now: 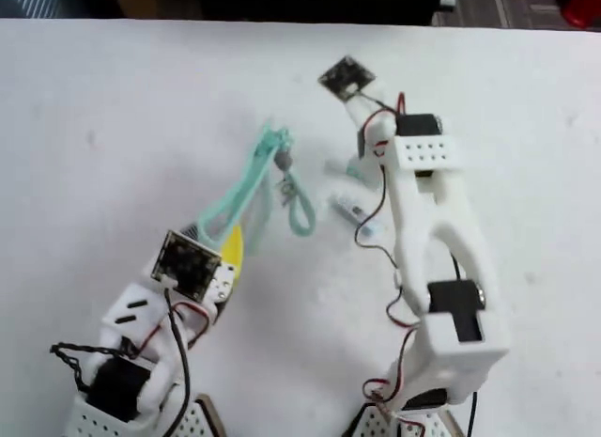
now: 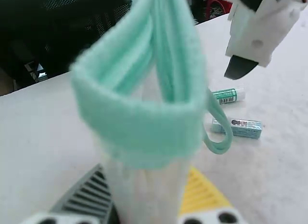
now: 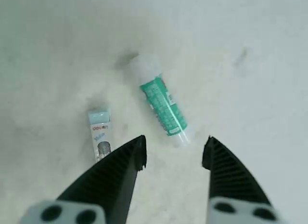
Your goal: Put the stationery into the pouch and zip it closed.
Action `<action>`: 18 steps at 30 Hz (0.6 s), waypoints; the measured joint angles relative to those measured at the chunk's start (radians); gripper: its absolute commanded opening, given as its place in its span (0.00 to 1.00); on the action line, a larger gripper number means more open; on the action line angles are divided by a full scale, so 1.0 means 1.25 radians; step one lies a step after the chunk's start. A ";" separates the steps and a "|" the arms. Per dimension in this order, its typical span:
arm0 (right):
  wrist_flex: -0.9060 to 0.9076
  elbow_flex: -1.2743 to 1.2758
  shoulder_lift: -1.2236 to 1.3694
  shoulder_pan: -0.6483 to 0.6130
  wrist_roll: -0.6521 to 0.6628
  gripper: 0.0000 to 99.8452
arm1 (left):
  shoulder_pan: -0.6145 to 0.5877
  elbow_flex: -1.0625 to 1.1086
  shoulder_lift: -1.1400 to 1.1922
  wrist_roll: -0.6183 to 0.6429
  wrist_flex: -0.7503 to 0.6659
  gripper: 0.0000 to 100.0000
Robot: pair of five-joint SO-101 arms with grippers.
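OK, status. The left gripper is clamped on the lower edge of the pouch, grey finger on one face and yellow finger on the other, fabric pinched tight between them. The pouch is mint green with pale sides. It is lifted off the table and stands up out of the grip, mouth spread open at the far end. In the high view it runs diagonally from the left arm toward the table's middle. Its loop strap hangs off the side nearer the right arm, close to the stationery.

The right gripper has its jaws wide apart and nothing between them. It points down at the table above two items, touching neither. The glue stick has a green label and a clear cap. It lies flat, its near end roughly in line with the gap between the dark fingertips. The small light-blue box lies flat too, just beside the tip of one finger. The two items are near each other but not touching. Both are outside the pouch, on bare table between the arms.

The left wrist view shows the right gripper's dark fingertip hanging above the glue stick, with the box nearer the strap.

I can't make out the zip slider.
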 measured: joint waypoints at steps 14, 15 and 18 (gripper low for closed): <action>-0.096 -0.018 0.134 -0.033 0.053 0.20 | 0.000 0.000 0.000 0.000 0.000 0.02; -0.098 -0.031 0.147 -0.038 0.053 0.20 | 0.000 0.000 0.000 0.000 0.000 0.02; -0.098 -0.075 0.203 -0.047 0.053 0.18 | 0.000 0.000 0.000 0.000 0.000 0.02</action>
